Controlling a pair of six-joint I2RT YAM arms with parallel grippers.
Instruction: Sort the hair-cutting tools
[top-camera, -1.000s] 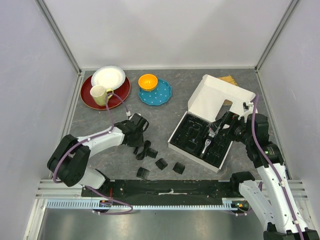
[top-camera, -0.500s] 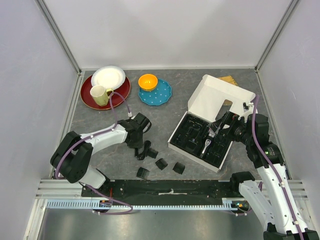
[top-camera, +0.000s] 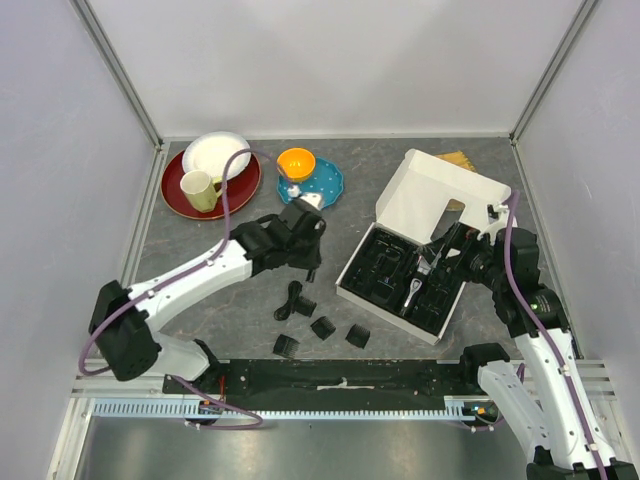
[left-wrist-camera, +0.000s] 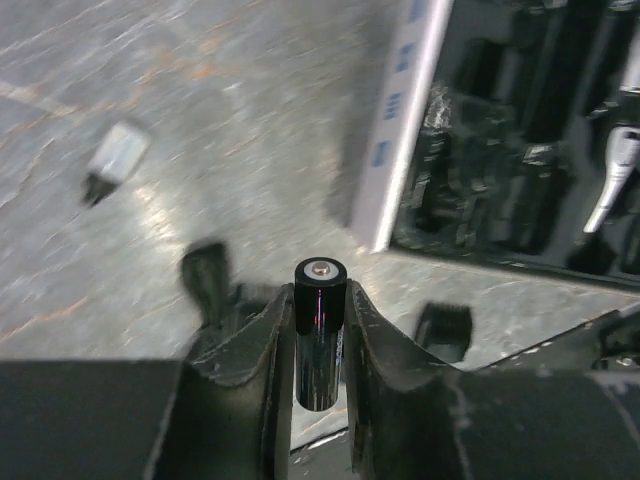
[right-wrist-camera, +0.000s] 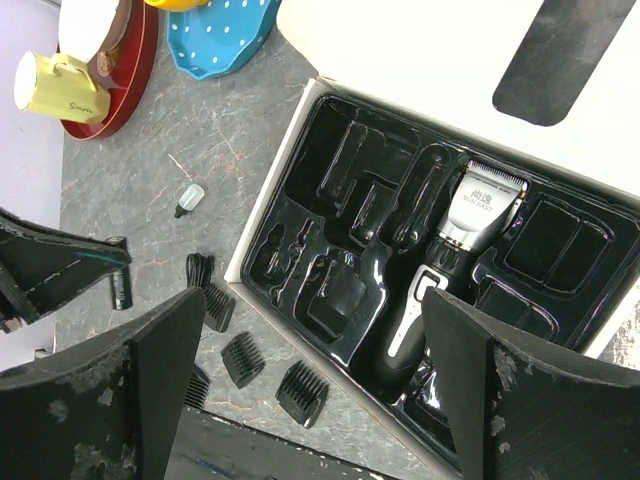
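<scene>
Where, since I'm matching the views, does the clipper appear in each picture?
Top external: clipper, right half of the black tray.
Left wrist: blurred, at the right edge.
Right wrist: right of centre, in the tray.
Shared landmark: the tray's white box.

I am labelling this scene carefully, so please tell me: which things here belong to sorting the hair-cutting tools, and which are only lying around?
Belong to the job: clipper, comb attachments, black cylinder, coiled cord.

Only lying around: red plate, white plate, blue plate, orange bowl, yellow mug.
</scene>
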